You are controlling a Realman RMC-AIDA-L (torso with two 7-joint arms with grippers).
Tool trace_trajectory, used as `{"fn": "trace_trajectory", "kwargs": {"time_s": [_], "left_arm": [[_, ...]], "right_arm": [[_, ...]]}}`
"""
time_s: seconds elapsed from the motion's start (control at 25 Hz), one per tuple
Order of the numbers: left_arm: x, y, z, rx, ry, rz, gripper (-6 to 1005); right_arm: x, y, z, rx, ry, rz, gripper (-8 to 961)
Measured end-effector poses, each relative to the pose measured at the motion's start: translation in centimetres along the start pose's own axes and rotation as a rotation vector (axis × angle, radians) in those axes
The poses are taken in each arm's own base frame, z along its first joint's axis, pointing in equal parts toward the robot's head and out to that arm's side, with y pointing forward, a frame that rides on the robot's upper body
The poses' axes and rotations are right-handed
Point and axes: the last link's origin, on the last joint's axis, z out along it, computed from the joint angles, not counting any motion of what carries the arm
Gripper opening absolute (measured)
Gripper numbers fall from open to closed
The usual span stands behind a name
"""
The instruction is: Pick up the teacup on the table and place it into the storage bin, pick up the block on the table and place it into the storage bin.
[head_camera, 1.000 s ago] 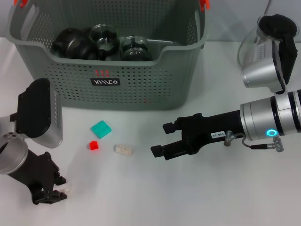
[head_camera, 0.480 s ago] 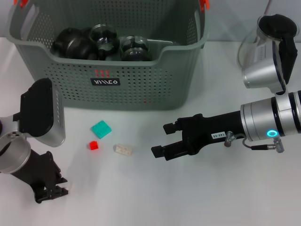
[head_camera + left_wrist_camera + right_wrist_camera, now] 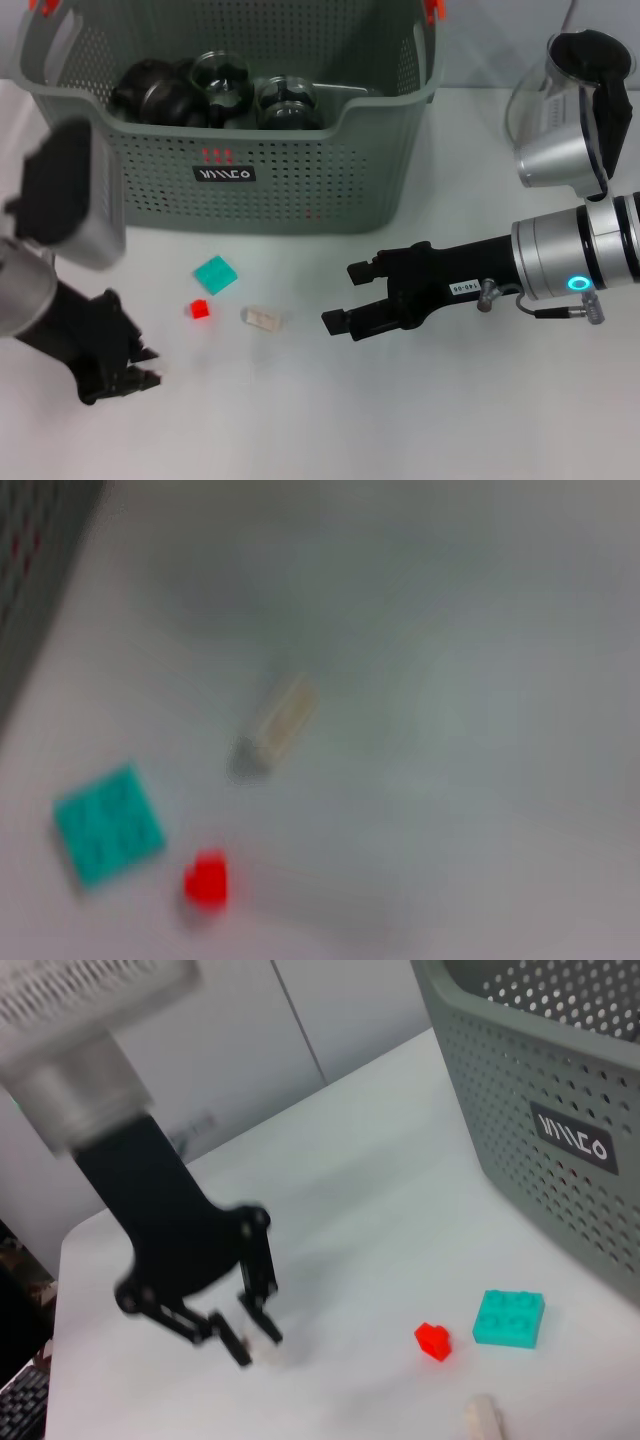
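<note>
The grey-green storage bin [image 3: 300,190] stands at the back of the table, and dark and glass teacups [image 3: 150,90] lie inside it. In front of it lie a teal block [image 3: 215,272], a small red block [image 3: 199,309] and a clear block [image 3: 261,317]. My left gripper [image 3: 146,368] hovers low, to the left of the red block, nearly closed and holding a small white object. The right wrist view shows the left gripper [image 3: 250,1336] with the white object between its fingertips. My right gripper [image 3: 338,298] is open just right of the clear block. The left wrist view shows the teal block [image 3: 108,823], red block [image 3: 206,878] and clear block [image 3: 275,725].
The silver and black part at the back right is a link of my right arm. The bin's front wall [image 3: 560,1110] rises right behind the blocks. White table lies in front of the blocks.
My left arm has swung up and forward, carrying its gripper a little right, toward the red block. The right arm and the blocks have not moved.
</note>
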Motion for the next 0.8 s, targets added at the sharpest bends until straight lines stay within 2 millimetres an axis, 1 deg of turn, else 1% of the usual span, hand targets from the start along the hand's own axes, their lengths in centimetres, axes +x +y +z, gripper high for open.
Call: {"fn": "trace_trajectory", "kwargs": {"time_s": [0.04, 0.12, 0.16, 0.2, 0.24, 0.28, 0.4, 0.48, 0.56, 0.64, 0.72, 0.8], "left_arm": [[0.4, 0.0, -0.7, -0.006, 0.026, 0.000, 158], [2.0, -0.1, -3.6, -0.015, 0.139, 0.009, 158], [2.0, -0.1, -3.6, -0.015, 0.139, 0.009, 158], [2.9, -0.4, -4.9, -0.010, 0.203, 0.010, 159], [4.7, -1.4, -7.5, 0.042, 0.331, 0.007, 159], [4.7, -1.4, -7.5, 0.042, 0.331, 0.007, 159], [6.7, -3.0, -9.9, 0.131, 0.452, -0.016, 160], [8.3, -4.6, -11.2, 0.210, 0.518, -0.037, 161], [9.6, -6.1, -12.1, 0.273, 0.567, -0.061, 161], [10.6, -7.5, -12.6, 0.316, 0.598, -0.086, 162], [11.5, -9.4, -12.7, 0.358, 0.614, -0.125, 163], [11.8, -10.9, -12.1, 0.384, 0.619, -0.159, 163]], "right_arm": [[0.0, 0.0, 0.0, 0.001, 0.000, 0.000, 942], [0.0, 0.0, -0.1, 0.001, 0.000, 0.000, 942], [0.0, 0.0, -0.1, 0.001, 0.000, 0.000, 942], [0.1, 0.0, -0.1, 0.001, 0.000, 0.000, 942], [0.1, 0.0, -0.1, 0.001, 0.001, 0.000, 942], [0.1, 0.0, -0.1, 0.001, 0.001, 0.000, 942], [0.2, 0.0, -0.1, 0.001, 0.003, 0.000, 942], [0.2, 0.0, -0.1, -0.001, 0.006, 0.002, 942], [0.3, 0.1, -0.1, -0.005, 0.006, 0.003, 942], [0.3, 0.1, -0.1, -0.009, 0.007, 0.003, 942], [0.3, 0.1, -0.1, -0.010, 0.006, 0.003, 942], [0.2, 0.1, -0.1, -0.010, 0.006, 0.002, 942]]}}
